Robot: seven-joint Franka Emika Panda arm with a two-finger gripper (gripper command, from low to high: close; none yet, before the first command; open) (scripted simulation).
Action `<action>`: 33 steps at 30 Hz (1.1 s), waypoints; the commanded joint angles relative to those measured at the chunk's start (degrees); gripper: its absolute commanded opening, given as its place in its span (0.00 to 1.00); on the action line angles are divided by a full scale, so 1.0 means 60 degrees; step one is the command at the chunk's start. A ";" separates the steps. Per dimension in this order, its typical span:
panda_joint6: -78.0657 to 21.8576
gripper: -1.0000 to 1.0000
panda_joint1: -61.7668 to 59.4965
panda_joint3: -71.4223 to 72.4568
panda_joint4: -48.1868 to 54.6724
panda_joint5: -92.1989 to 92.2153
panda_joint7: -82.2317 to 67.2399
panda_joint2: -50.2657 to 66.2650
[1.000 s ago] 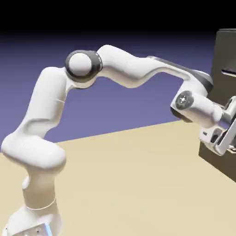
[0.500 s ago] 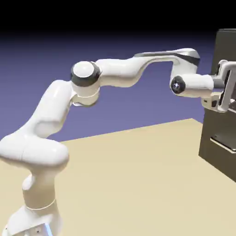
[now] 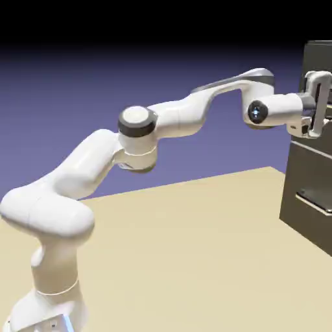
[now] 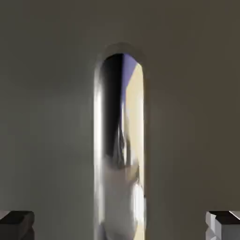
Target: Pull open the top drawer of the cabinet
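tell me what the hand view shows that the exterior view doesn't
Only the hand view: the shiny handle's rounded end and its mirror-like surface, between the spread fingertips, which don't touch it.

Only the exterior view: the white arm, the pale tabletop and a lower handle on the cabinet.

Both: the tool at the cabinet's dark front.

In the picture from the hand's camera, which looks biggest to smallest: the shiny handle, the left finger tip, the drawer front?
1. Drawer front, it fills the whole background.
2. Shiny handle, the tall bar in the middle.
3. Left finger tip, just a little block in the bottom corner.
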 commanded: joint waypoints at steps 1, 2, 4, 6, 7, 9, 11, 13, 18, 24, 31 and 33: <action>-0.0105 0.00 0.0226 -0.0072 -0.0346 0.0165 -0.0233 -0.0092; -0.0210 0.00 0.0454 -0.0146 -0.0692 0.0326 -0.0460 -0.0183; -0.0424 0.00 0.0915 -0.0309 -0.1384 0.0610 -0.0877 -0.0358; -0.0637 0.00 0.1386 -0.0488 -0.2076 0.0852 -0.1255 -0.0529; -0.0750 0.00 0.1625 -0.0598 -0.2422 0.0961 -0.1414 -0.0598; -0.0967 0.00 0.2113 -0.0815 -0.3114 0.1152 -0.1727 -0.0747; -0.1174 0.00 0.2612 -0.1033 -0.3806 0.1312 -0.2035 -0.0906; -0.1378 0.00 0.3126 -0.1274 -0.4498 0.1445 -0.2316 -0.1056; -0.2073 0.00 0.4052 -0.2385 -0.5937 0.1810 -0.2039 -0.0572; -0.2851 0.00 0.3506 -0.3757 -0.5905 0.2150 0.0161 0.1504; -0.3763 0.00 0.2829 -0.5072 -0.5885 0.2445 0.2665 0.3927; -0.4148 0.00 0.2862 -0.5405 -0.6242 0.2512 0.3267 0.4615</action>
